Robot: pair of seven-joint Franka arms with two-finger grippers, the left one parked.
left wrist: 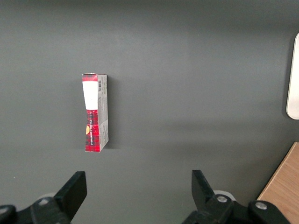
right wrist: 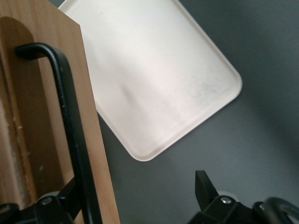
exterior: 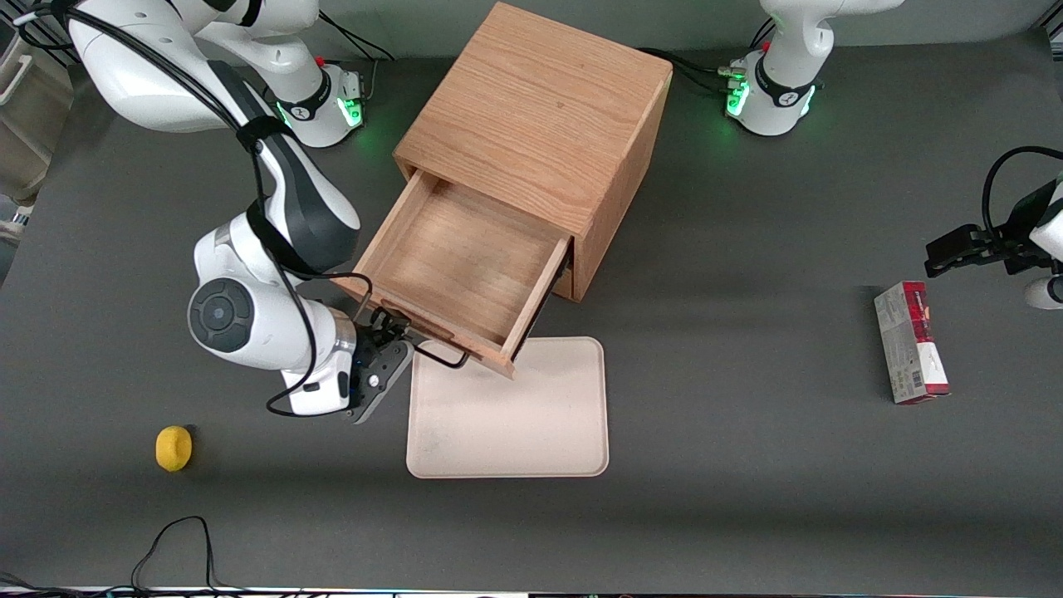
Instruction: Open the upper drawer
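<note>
The upper drawer of the light oak cube cabinet is pulled far out, and its bare wooden inside shows. Its long black wire handle runs along the drawer front, at the end nearest the front camera. My right gripper is at that handle with its fingers spread open. In the right wrist view the handle and the drawer front lie between the fingers of the gripper, close against one finger; the other finger is well apart over the table. The bottom drawer is hidden.
A cream tray lies in front of the open drawer, partly under its front; it shows in the right wrist view. A small yellow object lies toward the working arm's end. A red and grey box lies toward the parked arm's end.
</note>
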